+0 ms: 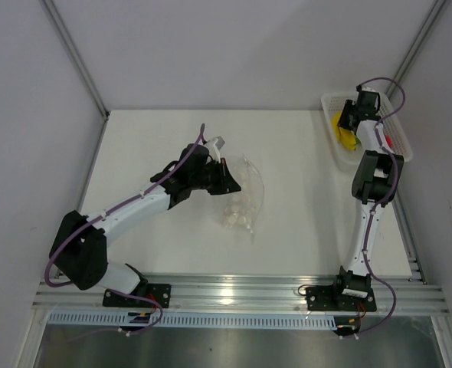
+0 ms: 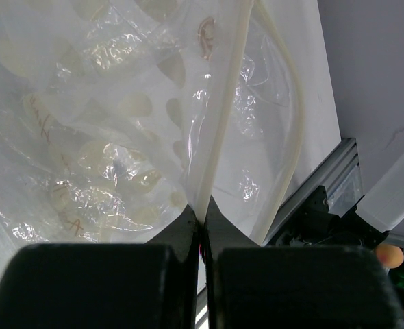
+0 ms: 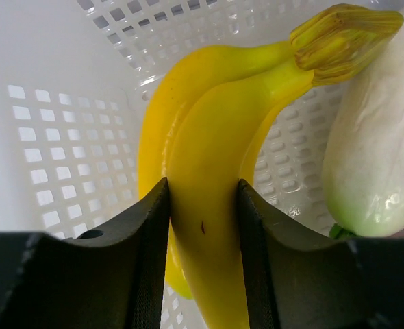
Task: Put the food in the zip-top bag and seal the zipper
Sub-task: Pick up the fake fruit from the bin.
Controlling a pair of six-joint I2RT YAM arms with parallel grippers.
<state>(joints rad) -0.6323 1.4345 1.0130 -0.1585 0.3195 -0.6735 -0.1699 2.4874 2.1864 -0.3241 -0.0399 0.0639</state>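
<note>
At the centre of the overhead view, the left gripper (image 1: 230,184) has its jaws pressed shut on one lip of the clear zip-top bag (image 1: 245,201), right at the zipper (image 2: 224,116). At upper right, the right gripper (image 3: 203,205) has its jaws narrowed around the yellow banana bunch (image 3: 212,130) inside the white mesh basket (image 3: 51,123), beside the white radish (image 3: 376,137). The smooth, curved banana may twist or slip on lifting and snag the basket wall, and with only one lip held, the bag's mouth may sag closed and block entry.
</note>
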